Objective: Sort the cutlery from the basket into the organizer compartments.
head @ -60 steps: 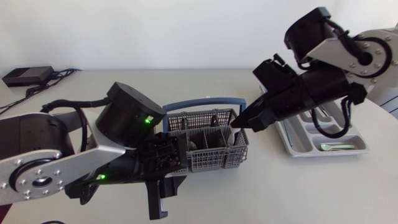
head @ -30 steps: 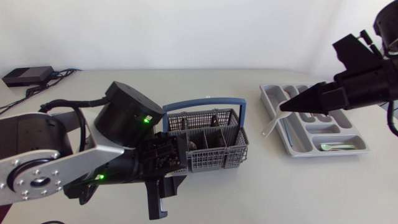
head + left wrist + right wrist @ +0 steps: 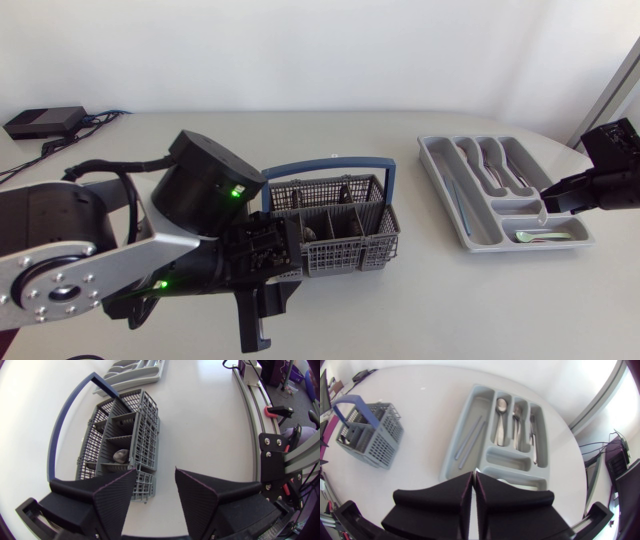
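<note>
Right wrist view: right gripper (image 3: 473, 474) jaws nearly together, pinching a white utensil (image 3: 477, 470) just over the organizer (image 3: 512, 459), whose long slots run straight ahead. Left gripper (image 3: 155, 470) jaws apart beside the basket (image 3: 145, 425), spoon (image 3: 121, 454) inside; basket and organizer well apart on the smooth table (image 3: 430, 300)

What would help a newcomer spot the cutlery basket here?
Look at the middle of the table, beside the left arm. The basket is a grey mesh box with inner dividers. Unlike the smooth, shallow grey organizer to its right, it has a blue arched handle.
</note>
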`<state>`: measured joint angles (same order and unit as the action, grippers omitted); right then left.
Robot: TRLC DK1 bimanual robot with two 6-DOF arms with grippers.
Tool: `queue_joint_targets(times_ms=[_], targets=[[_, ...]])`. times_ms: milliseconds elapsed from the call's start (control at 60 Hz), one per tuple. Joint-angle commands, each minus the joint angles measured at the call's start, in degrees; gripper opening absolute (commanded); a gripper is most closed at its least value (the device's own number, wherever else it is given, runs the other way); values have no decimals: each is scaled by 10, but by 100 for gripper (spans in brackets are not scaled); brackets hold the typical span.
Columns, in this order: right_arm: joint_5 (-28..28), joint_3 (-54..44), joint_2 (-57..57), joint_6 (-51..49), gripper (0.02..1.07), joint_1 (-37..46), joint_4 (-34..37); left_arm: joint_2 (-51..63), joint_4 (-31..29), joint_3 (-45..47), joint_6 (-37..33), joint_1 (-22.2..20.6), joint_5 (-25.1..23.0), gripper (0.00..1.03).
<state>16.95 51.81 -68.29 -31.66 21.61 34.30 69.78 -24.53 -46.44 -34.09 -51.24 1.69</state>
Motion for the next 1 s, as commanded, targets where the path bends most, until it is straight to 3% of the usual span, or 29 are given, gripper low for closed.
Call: queue_joint_targets(times_ms=[0, 267, 517, 750, 883, 983], targets=[[-15, -19, -40, -30, 8, 30, -35, -7, 2, 9, 12, -7, -6, 54], [-40, -7, -160, -68, 8, 86, -137, -7, -11, -3, 17, -11, -6, 54], [-133, -37, -217, -74, 8, 75, -257, -9, -13, -5, 17, -5, -6, 54], [-174, -77, -255, -72, 9, 36, -333, -10, -15, -4, 17, -3, -6, 54], [-177, -91, -255, -67, 30, 15, -345, -10, -17, -9, 15, 2, -6, 54], [-178, -94, -250, -64, 40, 8, -345, -9, -18, -11, 15, 2, -6, 54]])
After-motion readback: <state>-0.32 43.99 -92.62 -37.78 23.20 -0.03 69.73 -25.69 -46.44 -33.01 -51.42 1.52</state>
